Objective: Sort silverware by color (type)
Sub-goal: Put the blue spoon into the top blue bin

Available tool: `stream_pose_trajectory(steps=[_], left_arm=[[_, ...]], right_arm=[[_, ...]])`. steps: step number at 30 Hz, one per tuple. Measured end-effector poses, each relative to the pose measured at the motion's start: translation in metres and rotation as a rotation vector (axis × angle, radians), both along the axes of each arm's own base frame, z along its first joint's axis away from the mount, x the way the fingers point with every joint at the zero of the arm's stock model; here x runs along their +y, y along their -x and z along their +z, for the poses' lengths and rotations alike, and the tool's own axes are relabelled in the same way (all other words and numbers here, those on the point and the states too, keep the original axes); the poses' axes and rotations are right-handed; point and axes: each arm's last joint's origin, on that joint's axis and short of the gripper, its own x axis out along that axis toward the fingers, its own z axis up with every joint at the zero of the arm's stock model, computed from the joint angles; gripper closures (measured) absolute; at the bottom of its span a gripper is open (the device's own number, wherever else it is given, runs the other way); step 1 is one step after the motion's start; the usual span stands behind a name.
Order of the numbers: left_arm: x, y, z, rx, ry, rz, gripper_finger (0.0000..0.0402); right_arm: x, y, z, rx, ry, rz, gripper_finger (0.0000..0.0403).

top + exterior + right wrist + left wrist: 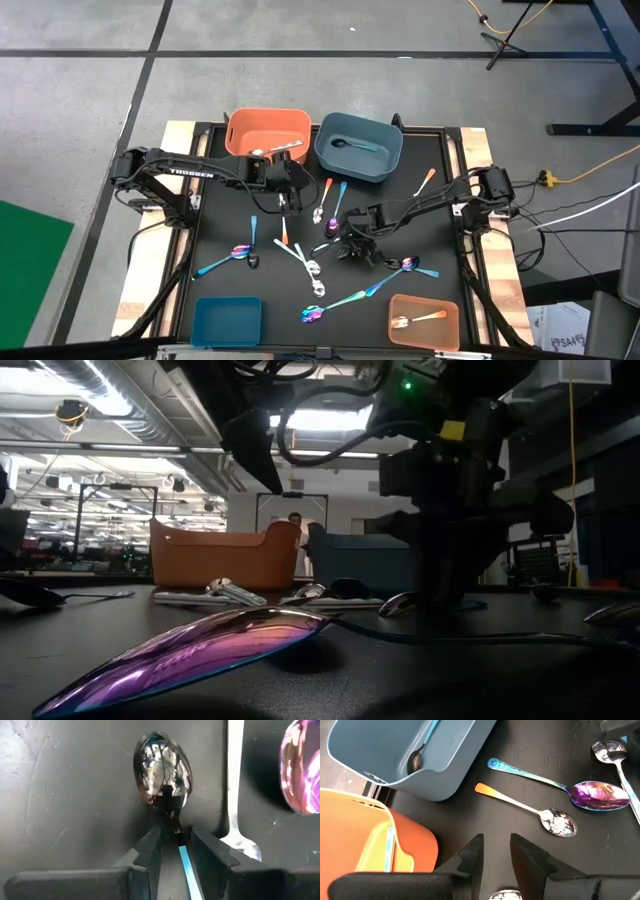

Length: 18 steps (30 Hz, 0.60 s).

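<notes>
Here, the right hand (pixel 175 842) straddles the neck of a teal-handled spoon (pixel 162 770) lying mid-worktop (pixel 230 290), beside other scattered spoons (pixel 310 270): the pick-up step. The next move probably calls for a grip and a clean lift toward a bin. The left hand (pixel 496 852), fingers spread and empty, hovers near the orange bin (pixel 240 135).

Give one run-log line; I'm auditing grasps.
right gripper | jaws astride teal-handled spoon | left gripper | open, empty

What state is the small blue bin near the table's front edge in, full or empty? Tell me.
Empty. In the high view the small blue bin shows only its bare floor, while the small orange bin beside it holds a spoon.
</notes>
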Motion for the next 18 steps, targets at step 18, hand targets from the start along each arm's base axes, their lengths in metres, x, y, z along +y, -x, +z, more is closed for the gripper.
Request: stream_pose_trajectory(steps=[18], left_arm=[[-0.0002,0.0007,-0.0005,0.020,-0.015,-0.024,0.0311]], right_arm=[[-0.0001,-0.0005,-0.0028,0.010,-0.001,-0.011,0.0320]])
